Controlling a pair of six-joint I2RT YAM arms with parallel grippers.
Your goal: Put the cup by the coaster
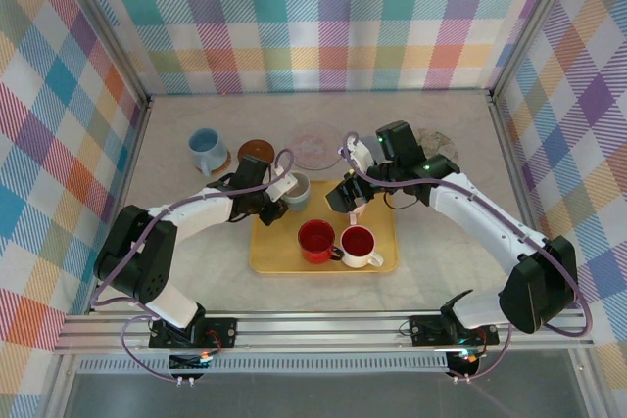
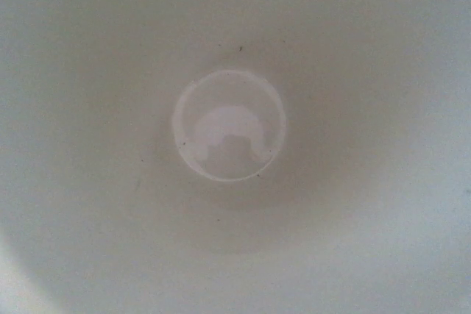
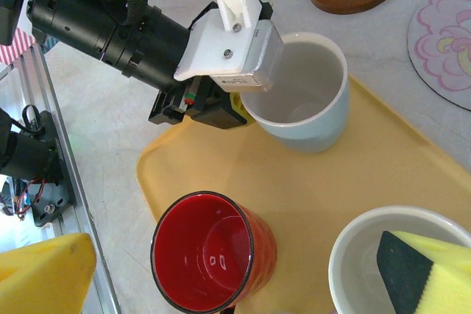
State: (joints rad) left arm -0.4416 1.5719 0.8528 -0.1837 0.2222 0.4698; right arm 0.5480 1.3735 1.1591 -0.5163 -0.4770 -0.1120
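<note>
One blue cup (image 1: 206,147) stands toward the table's (image 1: 441,252) far left on a woven coaster (image 1: 223,162), and just to its right a brown coaster (image 1: 256,152) lies bare, so we judge that bare one to be the target. It is close to the far left corner of the yellow tray (image 1: 284,263), which would make for a short carry. At that corner stands the pale cup (image 1: 298,192), the one we take to be the task's cup, upright and resting on the tray. The left gripper (image 1: 285,187) comes at it from the left, and its wrist camera looks straight down into the cup's white bottom. In the right wrist view a black finger (image 3: 235,49) with a yellow pad lies against the cup's left side, a hold by the wall that would leave the cup upright when lifted. The jaws look narrow across that wall; the inner finger is hidden, though, and we cannot tell whether they have clamped. Beyond the tray's far edge lies a pink patterned coaster (image 1: 315,144). Near the tray's middle a red cup (image 1: 315,240) stands, with a white cup (image 1: 360,245) touching or just beside it on the right. The right gripper (image 1: 351,201) hangs over the tray's far edge, its yellow sponge pads (image 3: 44,273) spread wide with nothing between them, and we read it as waiting clear of the left arm's work.
</note>
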